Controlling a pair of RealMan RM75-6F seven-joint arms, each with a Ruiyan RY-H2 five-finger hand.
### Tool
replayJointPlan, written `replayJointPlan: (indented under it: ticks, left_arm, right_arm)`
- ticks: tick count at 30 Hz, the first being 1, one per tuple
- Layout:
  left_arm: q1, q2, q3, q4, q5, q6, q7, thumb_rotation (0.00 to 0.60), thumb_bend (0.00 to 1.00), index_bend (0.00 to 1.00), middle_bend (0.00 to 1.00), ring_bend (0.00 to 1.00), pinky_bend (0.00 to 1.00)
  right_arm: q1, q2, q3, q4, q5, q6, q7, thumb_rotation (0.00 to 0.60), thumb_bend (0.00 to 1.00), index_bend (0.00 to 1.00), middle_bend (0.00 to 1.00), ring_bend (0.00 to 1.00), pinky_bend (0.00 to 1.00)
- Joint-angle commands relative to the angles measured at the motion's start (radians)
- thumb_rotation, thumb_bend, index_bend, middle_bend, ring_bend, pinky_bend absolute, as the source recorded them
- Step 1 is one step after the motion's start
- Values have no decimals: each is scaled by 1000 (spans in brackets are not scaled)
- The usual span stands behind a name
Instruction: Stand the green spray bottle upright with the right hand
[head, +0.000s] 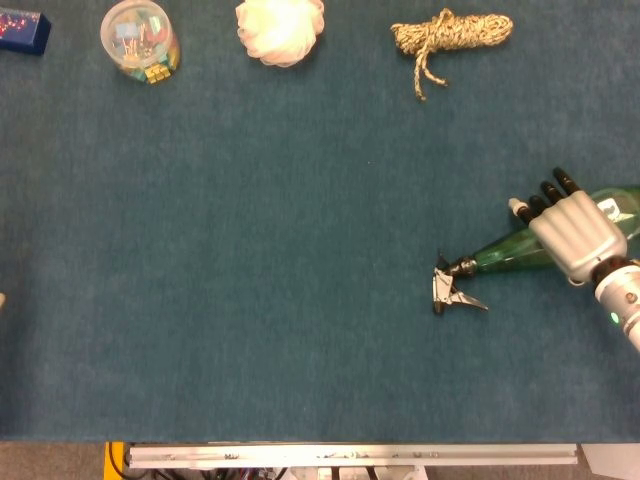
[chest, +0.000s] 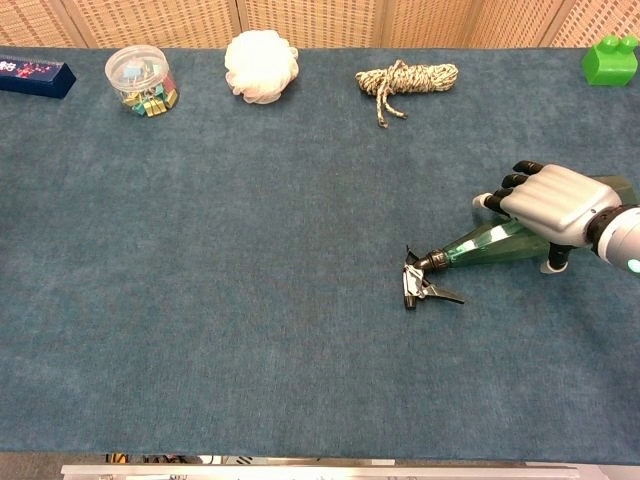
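Most of the task is yet to be done, as we judge it: the green spray bottle lies flat on the bench, near its right edge, with its dark trigger head pointing toward the bench's middle and its base running off toward the right. We have our right robot hand over the thick part of the bottle's body, palm down, the dark fingertips reaching past the bottle's far side. In the chest view the thumb shows on the near side of the bottle, so the fingers straddle it, partly curled; whether they already press the plastic or only bracket it, we cannot tell. Left for us, then: closing firmly on the body, lifting and turning it base-down, and setting it to stand. Our left robot hand shows in neither view.

As for containers, the bottle is translucent green and we cannot make out any liquid in it. At the far left of the bench stands a clear round tub with a lid, holding a jumble of small coloured clips. A dark blue box lies in the far left corner, closed, contents hidden. Along the same far edge sit a white mesh pouf, a coiled rope and, in the chest view only, a green block.
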Motion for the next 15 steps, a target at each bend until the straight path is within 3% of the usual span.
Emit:
replayJointPlan:
  ticks: [1, 15]
  left_arm:
    - [0, 0, 0, 0, 0, 0, 0, 600, 0, 266, 79, 3, 0]
    - [1, 1, 0, 0, 0, 1, 1, 600, 0, 266, 79, 4, 0]
  right_arm:
    - [0, -1, -1, 2, -2, 1, 2, 600, 0, 160, 273, 142, 63]
    - [-5, -10, -3, 10, -18, 19, 9, 600, 42, 255, 356, 226, 64]
